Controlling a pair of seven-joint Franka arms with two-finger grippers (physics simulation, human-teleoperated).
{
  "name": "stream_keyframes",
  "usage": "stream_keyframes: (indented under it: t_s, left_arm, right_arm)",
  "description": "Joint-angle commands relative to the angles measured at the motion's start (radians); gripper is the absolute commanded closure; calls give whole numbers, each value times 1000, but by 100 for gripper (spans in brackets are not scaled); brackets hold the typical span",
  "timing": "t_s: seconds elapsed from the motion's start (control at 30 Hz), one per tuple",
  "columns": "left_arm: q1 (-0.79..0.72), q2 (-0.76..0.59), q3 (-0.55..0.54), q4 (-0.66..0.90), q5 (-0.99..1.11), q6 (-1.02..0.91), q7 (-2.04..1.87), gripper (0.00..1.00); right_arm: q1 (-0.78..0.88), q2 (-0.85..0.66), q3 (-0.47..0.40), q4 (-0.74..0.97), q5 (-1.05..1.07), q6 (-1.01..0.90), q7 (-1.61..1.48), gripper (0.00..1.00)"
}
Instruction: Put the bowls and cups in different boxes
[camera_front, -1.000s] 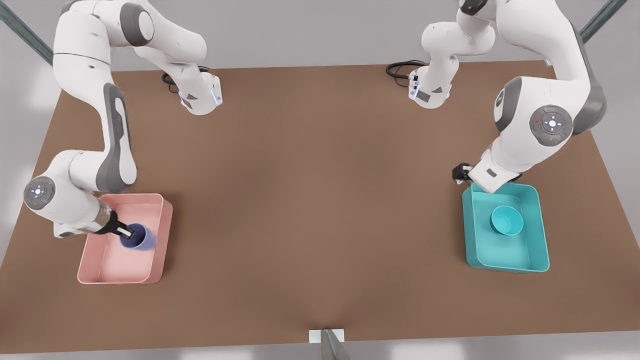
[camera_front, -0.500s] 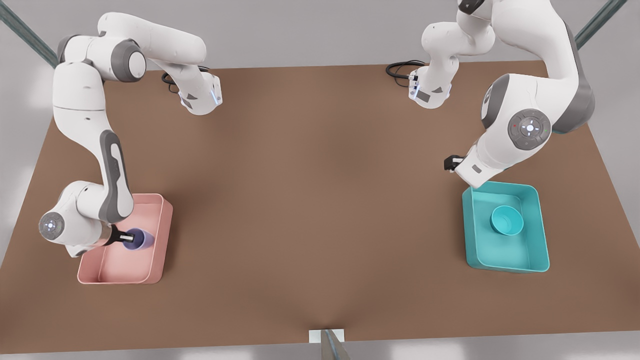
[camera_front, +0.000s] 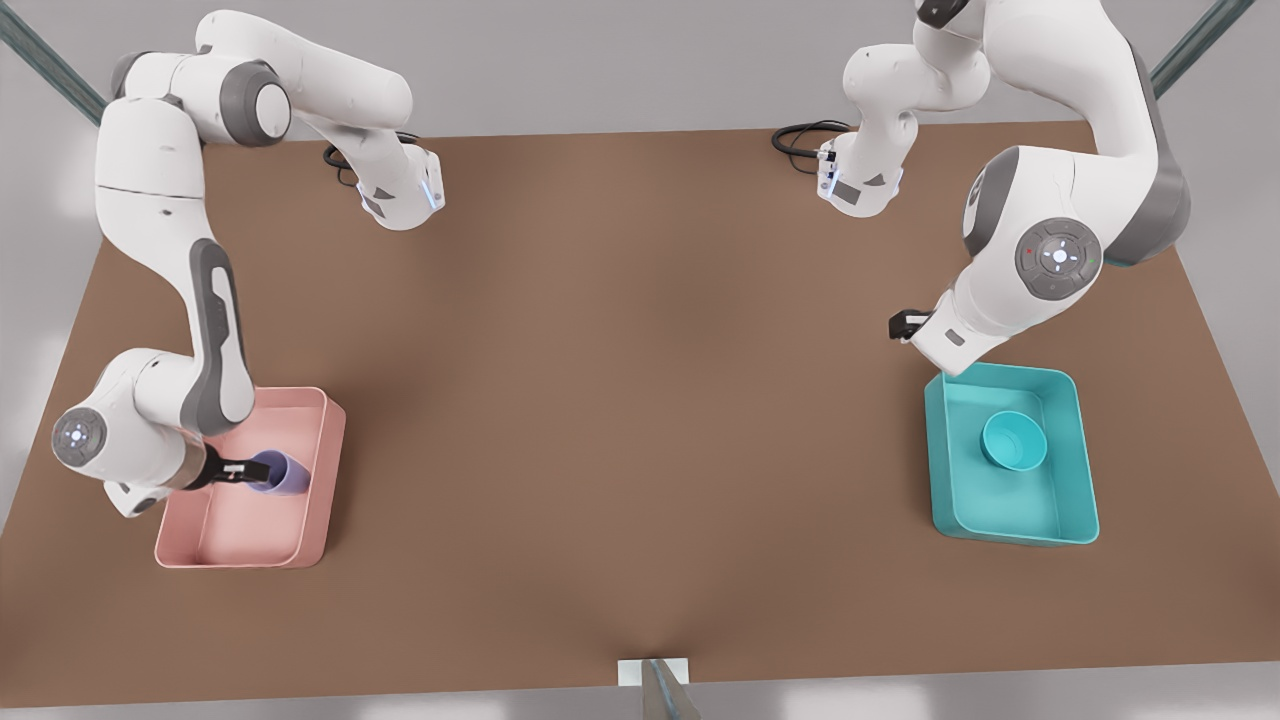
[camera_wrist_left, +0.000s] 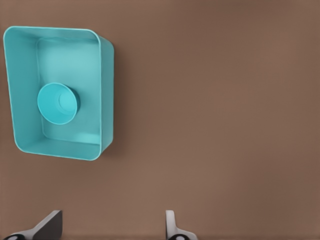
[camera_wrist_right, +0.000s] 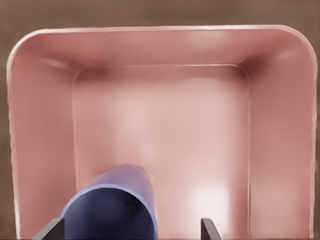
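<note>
The cup (camera_front: 280, 473) was released by the open right end effector (camera_front: 246, 471) inside the pink box (camera_front: 322, 500); a straight withdrawal was advisable. The left end effector (camera_wrist_left: 112, 227) waited open.

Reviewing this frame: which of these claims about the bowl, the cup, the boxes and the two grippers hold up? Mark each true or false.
1. The teal bowl sits inside the teal box. True.
2. The lavender cup stands on the bare table. False: it is within the pink box.
3. The left gripper is shut on the bowl. False: it is open and apart from the bowl.
4. The right gripper is at the cup. True.
</note>
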Motion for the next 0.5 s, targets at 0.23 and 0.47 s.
stream_keyframes:
  t_s: [0.23,0.47]
  left_arm:
    - [-1,-5,-5,2,1,-20,-18,0]
    - [3,-12,-33,5,-2,-40,-43,0]
  right_arm:
    - [161,-287,18,246,44,-733,311,0]
    - [163,-406,10,98,59,-646,313,0]
